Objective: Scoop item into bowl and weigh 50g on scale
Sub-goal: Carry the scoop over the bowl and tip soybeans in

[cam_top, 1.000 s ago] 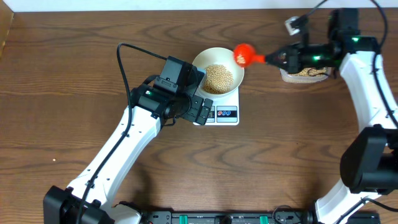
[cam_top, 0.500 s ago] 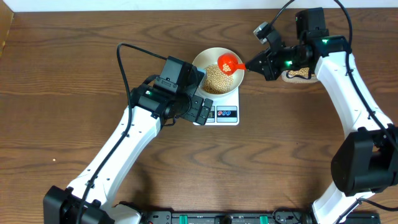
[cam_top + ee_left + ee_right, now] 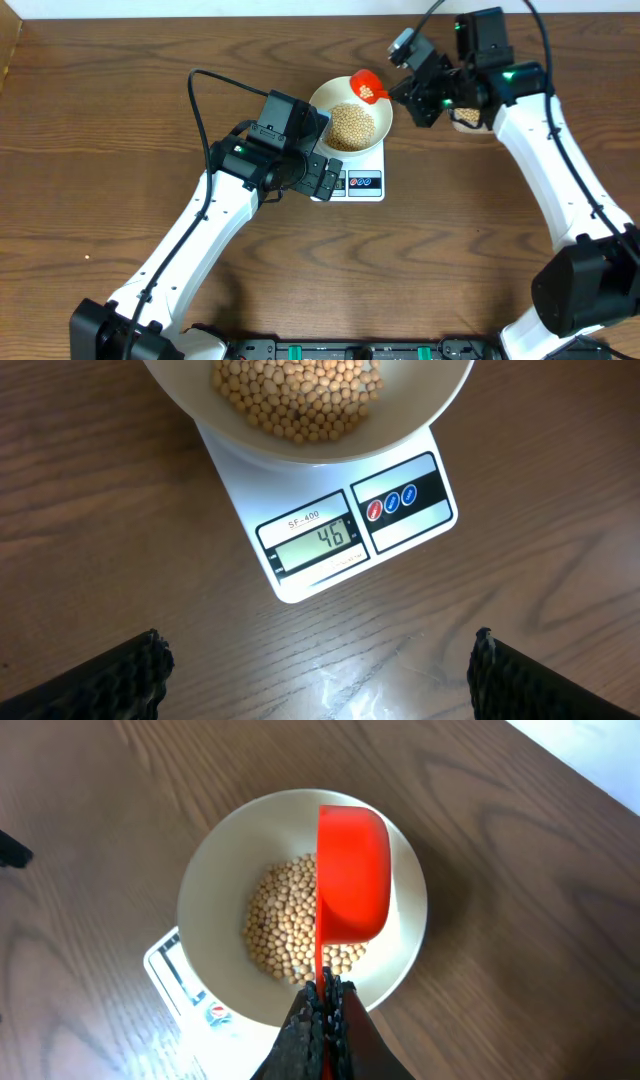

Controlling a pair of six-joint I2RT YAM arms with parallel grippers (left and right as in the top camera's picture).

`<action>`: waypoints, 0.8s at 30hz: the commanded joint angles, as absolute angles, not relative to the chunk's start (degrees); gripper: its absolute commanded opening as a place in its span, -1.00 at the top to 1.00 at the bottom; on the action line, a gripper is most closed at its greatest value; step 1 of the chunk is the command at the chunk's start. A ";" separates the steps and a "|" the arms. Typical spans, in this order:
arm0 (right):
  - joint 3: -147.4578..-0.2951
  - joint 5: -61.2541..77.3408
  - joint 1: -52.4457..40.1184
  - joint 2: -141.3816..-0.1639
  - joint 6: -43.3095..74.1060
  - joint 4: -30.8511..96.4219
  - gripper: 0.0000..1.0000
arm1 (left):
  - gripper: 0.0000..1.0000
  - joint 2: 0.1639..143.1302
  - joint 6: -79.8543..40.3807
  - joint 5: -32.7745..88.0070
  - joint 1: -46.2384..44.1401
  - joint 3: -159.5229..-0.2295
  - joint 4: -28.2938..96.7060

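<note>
Here, I had the right gripper [image 3: 322, 1010] clamped on the scoop [image 3: 352, 870] above the bowl [image 3: 200, 890], left gripper [image 3: 318, 670] spread wide and empty, scale [image 3: 300, 575] reading 46.

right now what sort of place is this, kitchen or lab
Probably a robot lab bench, not a kitchen: two robot arms at a plain wooden table, a digital scale carrying a bowl of beans, and a red scoop gripped by the right hand.

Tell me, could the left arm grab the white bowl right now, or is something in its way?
Probably yes. The left gripper hangs open just before the scale, and the near rim of the bowl is bare; the red scoop in the right gripper hovers over its far side.
</note>
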State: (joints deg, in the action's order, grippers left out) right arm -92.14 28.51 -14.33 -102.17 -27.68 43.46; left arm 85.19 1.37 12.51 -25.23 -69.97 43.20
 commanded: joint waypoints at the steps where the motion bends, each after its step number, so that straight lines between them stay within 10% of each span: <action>1: -92.20 22.92 -16.16 -101.14 -29.74 43.09 0.98 | -0.93 85.73 1.45 11.94 -25.15 -69.43 43.24; 24: -92.25 12.97 -21.96 -98.98 -34.81 38.57 0.98 | -0.93 85.73 1.45 11.94 -25.15 -69.43 43.24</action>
State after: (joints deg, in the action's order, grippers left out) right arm -92.14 14.31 -21.69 -101.69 -33.93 39.05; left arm 85.19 1.37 12.51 -25.23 -70.00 43.22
